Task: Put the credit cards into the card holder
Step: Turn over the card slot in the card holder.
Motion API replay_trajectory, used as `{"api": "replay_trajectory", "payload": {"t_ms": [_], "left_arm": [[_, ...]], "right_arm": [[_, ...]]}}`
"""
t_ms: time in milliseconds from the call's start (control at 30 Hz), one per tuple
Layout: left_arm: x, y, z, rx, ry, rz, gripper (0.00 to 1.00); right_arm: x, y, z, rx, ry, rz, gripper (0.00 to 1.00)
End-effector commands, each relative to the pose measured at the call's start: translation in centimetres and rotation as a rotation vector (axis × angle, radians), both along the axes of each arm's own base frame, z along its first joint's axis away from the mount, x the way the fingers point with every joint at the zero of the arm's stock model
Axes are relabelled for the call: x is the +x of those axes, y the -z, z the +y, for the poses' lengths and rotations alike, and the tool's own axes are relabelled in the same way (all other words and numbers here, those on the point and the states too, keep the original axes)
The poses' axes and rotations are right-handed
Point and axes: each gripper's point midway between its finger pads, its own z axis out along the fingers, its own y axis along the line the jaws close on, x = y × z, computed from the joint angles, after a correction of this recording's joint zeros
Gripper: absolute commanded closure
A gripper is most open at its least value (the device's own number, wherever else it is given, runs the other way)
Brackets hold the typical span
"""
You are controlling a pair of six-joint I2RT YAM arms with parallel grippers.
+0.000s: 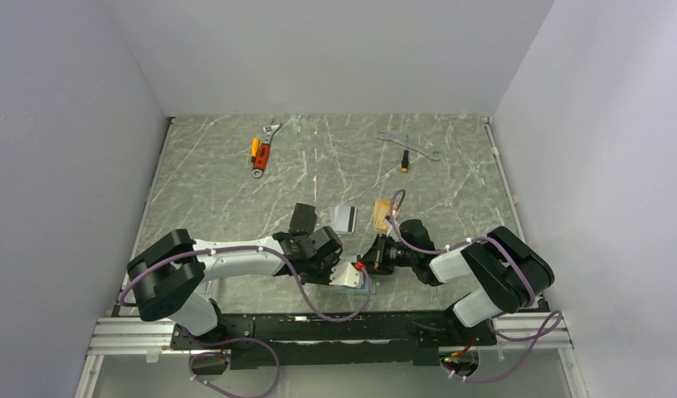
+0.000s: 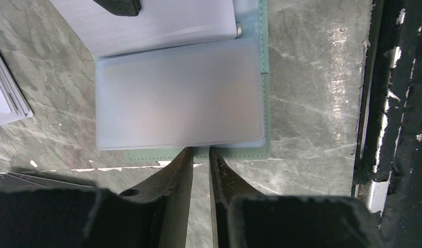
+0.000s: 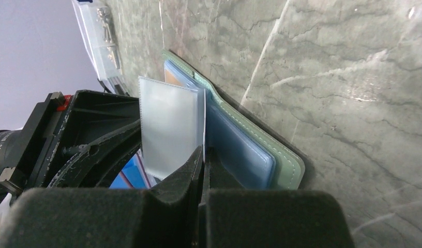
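The sage-green card holder point(image 1: 357, 280) lies open on the table near the front edge, between my two grippers. In the left wrist view its frosted sleeves point(image 2: 178, 93) face up. My left gripper point(image 2: 201, 151) stands narrowly open, its tips resting at the holder's green edge point(image 2: 240, 153) with nothing between them. My right gripper point(image 3: 204, 152) is shut on a thin white card, which it holds at a sleeve of the holder point(image 3: 284, 163). Further back lie a black card point(image 1: 302, 217), a silver-grey card point(image 1: 344, 217) and an orange-gold card point(image 1: 383, 214).
An orange-handled adjustable wrench point(image 1: 265, 145) lies at the back left. A silver wrench point(image 1: 408, 145) and a small screwdriver point(image 1: 406, 162) lie at the back right. The metal rail point(image 2: 369, 103) runs just beyond the holder at the table's near edge. Grey walls close in three sides.
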Motion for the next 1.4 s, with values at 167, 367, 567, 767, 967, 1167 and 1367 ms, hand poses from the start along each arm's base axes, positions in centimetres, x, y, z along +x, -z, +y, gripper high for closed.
{"api": "replay_trajectory", "payload": {"t_ms": [167, 367, 567, 767, 967, 1167, 1367], "left_arm": [[-0.9, 0.4, 1.1, 0.053, -0.001, 0.036, 0.79], [-0.8, 0.2, 0.9, 0.044, -0.008, 0.033, 0.79], [-0.8, 0.0, 0.9, 0.044, -0.004, 0.033, 0.80], [-0.9, -0.1, 1.0, 0.044, -0.008, 0.033, 0.81], [-1.0, -0.1, 0.7, 0.039, -0.005, 0.041, 0.82], [-1.4, 0.0, 0.4, 0.038, 0.001, 0.052, 0.85], [-2.6, 0.8, 0.0, 0.049, -0.017, 0.071, 0.89]], "right_arm": [[0.7, -1.4, 0.2, -0.010, -0.013, -0.084, 1.00], [1.3, -2.8, 0.7, 0.003, -0.014, -0.110, 1.00], [1.0, -2.1, 0.8, 0.007, -0.013, -0.085, 1.00], [0.9, -1.9, 0.6, -0.010, -0.007, -0.089, 1.00], [0.7, -2.0, 1.2, 0.013, -0.024, -0.087, 1.00], [1.0, -2.1, 1.7, 0.025, -0.021, -0.088, 1.00], [2.2, -3.0, 1.8, 0.022, 0.005, -0.124, 1.00]]}}
